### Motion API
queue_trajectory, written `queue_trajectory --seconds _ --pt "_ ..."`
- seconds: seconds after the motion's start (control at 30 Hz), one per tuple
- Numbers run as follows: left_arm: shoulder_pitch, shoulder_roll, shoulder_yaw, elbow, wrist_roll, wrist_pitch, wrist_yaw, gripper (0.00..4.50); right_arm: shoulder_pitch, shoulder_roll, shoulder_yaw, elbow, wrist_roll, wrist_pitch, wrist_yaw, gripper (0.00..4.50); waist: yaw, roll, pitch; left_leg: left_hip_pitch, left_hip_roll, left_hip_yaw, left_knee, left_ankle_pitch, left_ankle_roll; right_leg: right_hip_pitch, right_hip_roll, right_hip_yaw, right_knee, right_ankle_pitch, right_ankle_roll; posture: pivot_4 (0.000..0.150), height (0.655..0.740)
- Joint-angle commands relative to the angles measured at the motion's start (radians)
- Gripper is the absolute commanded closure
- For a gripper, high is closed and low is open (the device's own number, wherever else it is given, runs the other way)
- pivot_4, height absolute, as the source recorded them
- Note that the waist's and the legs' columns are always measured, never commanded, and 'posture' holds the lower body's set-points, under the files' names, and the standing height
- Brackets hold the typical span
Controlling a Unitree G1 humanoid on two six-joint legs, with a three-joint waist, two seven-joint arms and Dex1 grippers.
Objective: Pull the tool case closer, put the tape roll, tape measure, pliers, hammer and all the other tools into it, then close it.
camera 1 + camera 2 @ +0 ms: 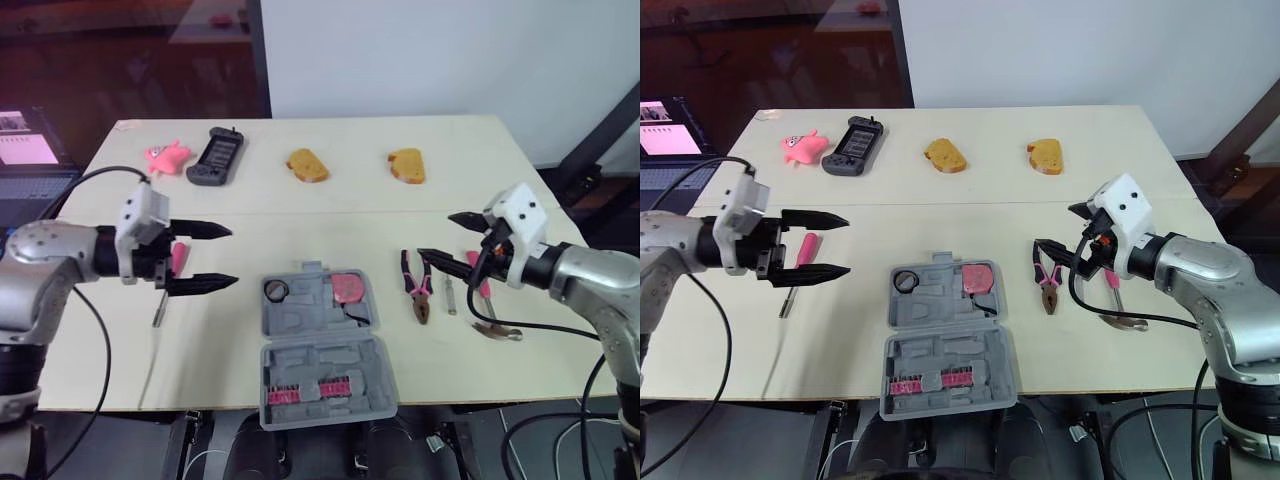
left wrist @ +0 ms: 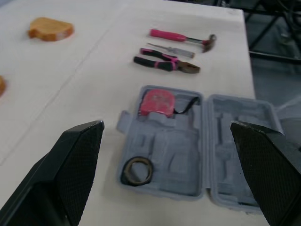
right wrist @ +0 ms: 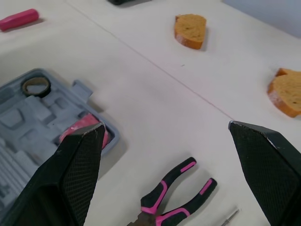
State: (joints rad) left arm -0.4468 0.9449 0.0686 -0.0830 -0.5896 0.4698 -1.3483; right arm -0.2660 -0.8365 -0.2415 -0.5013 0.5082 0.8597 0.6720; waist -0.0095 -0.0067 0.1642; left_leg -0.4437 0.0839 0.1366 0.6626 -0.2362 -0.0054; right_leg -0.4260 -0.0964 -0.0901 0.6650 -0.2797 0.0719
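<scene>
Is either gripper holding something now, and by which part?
Nothing is held. The left gripper hangs open beside the grey plastic tool case; the right gripper hangs open near the pink-and-black pliers.

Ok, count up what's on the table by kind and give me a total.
Tool case, bits in its lid: 1
Tools in the case: 2 (tape roll, tape measure)
Loose tools: 4 (pliers, small screwdriver, hammer, pink-handled screwdriver)
Bread slices: 2
Pink toy: 1
Black handheld console: 1
Total: 11
</scene>
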Motion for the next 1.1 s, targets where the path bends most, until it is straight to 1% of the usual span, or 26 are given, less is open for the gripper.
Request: queue_trajectory --seconds 0.03,0.13,0.23,0.33,0.53,0.63,0.83,1.0,1.1 --pt "-0.079 0.008 -0.068 -0.038 0.026 0.028 -0.035 0.0 0.074 -0.011 -0.082 -0.126 0.058 0.109 -0.04 0.06 0.008 -0.001 0.0 0.0 0.0 0.0 0.0 0.0 0.0 0.0 0.0 0.0 0.0 0.0 0.0 0.15 0.7188" --pt "-0.123 -0.007 -0.137 -0.059 0.049 0.028 -0.066 0.0 0.167 0.067 -0.148 -0.209 0.093 0.194 -0.132 0.06 0.017 -0.002 0.0 0.0 0.0 0.0 0.001 0.0 0.0 0.001 0.001 0.0 0.0 0.0 0.0 0.15 0.7188" --pt "-0.166 -0.04 -0.172 -0.107 0.021 0.07 -0.071 0.0 0.325 0.164 -0.205 -0.324 0.112 0.232 -0.199 0.06 0.023 -0.001 0.0 0.0 0.0 -0.001 0.001 0.0 0.0 0.001 0.001 0.0 0.0 0.0 0.0 0.15 0.7188" --pt "-0.189 -0.068 -0.187 -0.138 0.019 0.079 -0.067 0.0 0.437 0.217 -0.189 -0.386 0.087 0.228 -0.253 0.06 0.023 -0.002 0.0 -0.001 0.0 -0.002 0.002 0.0 0.0 0.002 0.002 0.0 0.0 -0.001 0.001 0.15 0.7188" --pt "-0.155 -0.083 -0.175 -0.181 0.025 0.056 -0.056 0.0 0.52 0.303 -0.12 -0.403 0.036 0.21 -0.362 0.06 0.014 -0.002 0.0 0.001 0.0 -0.003 0.002 0.0 0.0 0.002 0.004 0.003 0.0 -0.001 0.0 0.15 0.7188" --pt "-0.122 -0.08 -0.148 -0.21 0.008 0.076 -0.026 0.0 0.516 0.33 -0.107 -0.388 0.029 0.206 -0.391 0.06 0.014 -0.002 0.0 0.0 0.0 -0.003 0.002 0.0 0.0 0.002 0.004 0.003 0.0 -0.001 0.001 0.15 0.7188" --pt "-0.043 -0.05 -0.088 -0.254 -0.012 0.099 0.023 0.0 0.457 0.348 -0.045 -0.328 0.019 0.196 -0.408 0.06 0.017 -0.002 0.0 0.001 0.0 -0.004 0.002 0.0 0.0 0.002 0.004 0.003 0.0 -0.001 0.0 0.15 0.7188" --pt "0.033 -0.042 -0.024 -0.275 -0.027 0.109 0.074 0.0 0.377 0.377 -0.024 -0.256 0.015 0.202 -0.436 0.06 0.018 -0.002 0.0 0.001 0.0 -0.004 0.002 0.0 0.0 0.002 0.004 0.003 0.0 -0.001 0.0 0.15 0.7188" --pt "0.116 -0.041 0.024 -0.296 -0.022 0.092 0.11 0.0 0.321 0.404 -0.015 -0.173 -0.008 0.199 -0.469 0.06 0.017 -0.002 0.0 0.001 0.0 -0.004 0.002 0.0 0.0 0.002 0.004 0.003 0.0 -0.001 0.0 0.15 0.7188"
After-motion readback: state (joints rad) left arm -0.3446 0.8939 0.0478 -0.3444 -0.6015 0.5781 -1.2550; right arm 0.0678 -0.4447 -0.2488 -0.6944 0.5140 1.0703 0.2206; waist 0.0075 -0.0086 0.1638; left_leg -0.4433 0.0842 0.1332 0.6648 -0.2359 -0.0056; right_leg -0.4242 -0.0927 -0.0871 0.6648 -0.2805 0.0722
